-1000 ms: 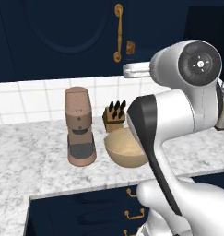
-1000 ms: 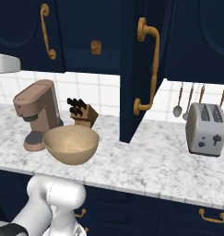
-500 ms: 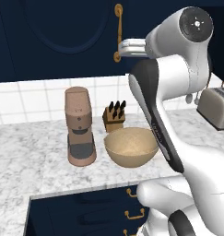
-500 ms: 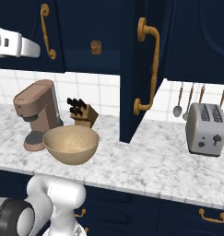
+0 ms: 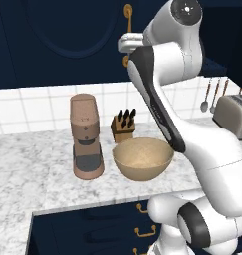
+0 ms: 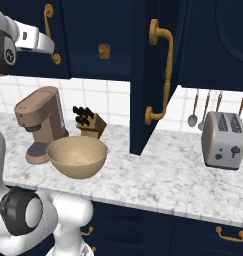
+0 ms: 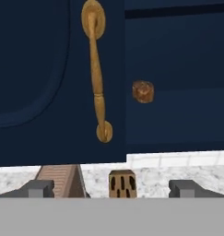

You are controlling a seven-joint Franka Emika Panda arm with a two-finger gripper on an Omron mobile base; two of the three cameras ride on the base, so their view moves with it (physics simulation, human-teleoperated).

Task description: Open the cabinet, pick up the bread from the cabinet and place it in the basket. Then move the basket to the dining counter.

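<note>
End effector (image 7: 111,188), fingers spread wide and empty, raised before the cabinet (image 7: 39,69) beside its closed left door's brass handle (image 7: 97,73). Right door (image 6: 153,75) swung open; bread (image 7: 143,91) on the shelf inside. Basket (image 5: 142,158) on the counter (image 6: 158,175), between coffee machine (image 5: 86,135) and knife block (image 5: 123,126).

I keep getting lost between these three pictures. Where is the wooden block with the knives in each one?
Left base view: knife block at centre, behind the basket.
Right base view: knife block left of centre, against the tiled wall.
Hand view: knife block at bottom centre, below the cabinet door.
Shared landmark: the coffee machine, always just to its left.
</note>
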